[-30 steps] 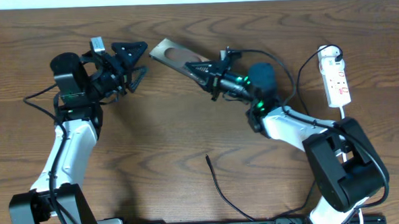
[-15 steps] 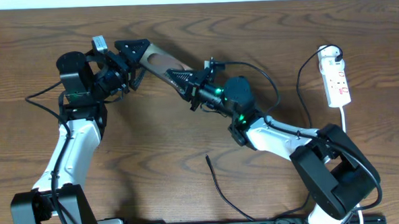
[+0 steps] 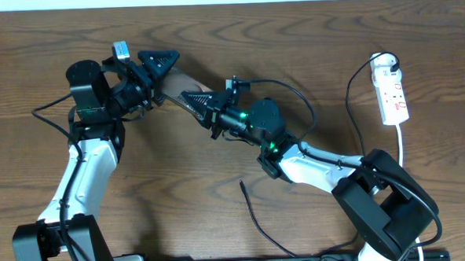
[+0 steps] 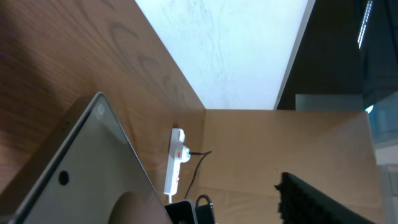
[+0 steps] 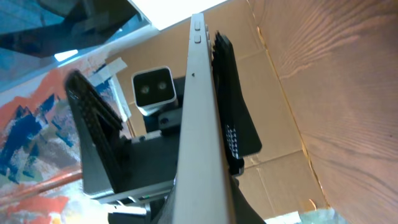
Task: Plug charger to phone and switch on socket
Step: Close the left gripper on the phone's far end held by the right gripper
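While the right gripper (image 3: 199, 100) is clamped thin on the phone (image 3: 180, 78), the slab hangs as a slanted bronze-brown strip in the upper middle of the overhead view, running from upper left down to lower right. Its upper-left end sits between the fingers of the left gripper (image 3: 155, 77), whose jaws stand wide. In the right wrist view one black finger (image 5: 93, 127) of that gripper is well off the phone's face.

Seen from the right wrist, the phone (image 5: 200, 112) is edge-on: a pale, narrow metal band with small side buttons near the top of the frame and a ridged black pad (image 5: 231, 124) pressed against one face. From the left wrist, the glossy grey-brown face (image 4: 81, 180) fills the lower left, with a small dark dot and a tiny ring near its corner. No edge touches the table (image 3: 179, 164).

Bare wood lies open below the phone and across the centre of the frame. The charger (image 3: 250, 211) lies in the lower middle, its tip pointing up, well apart from the phone. The socket (image 3: 392, 92) lies near the right edge, with its white cord (image 3: 401, 143) trailing down.
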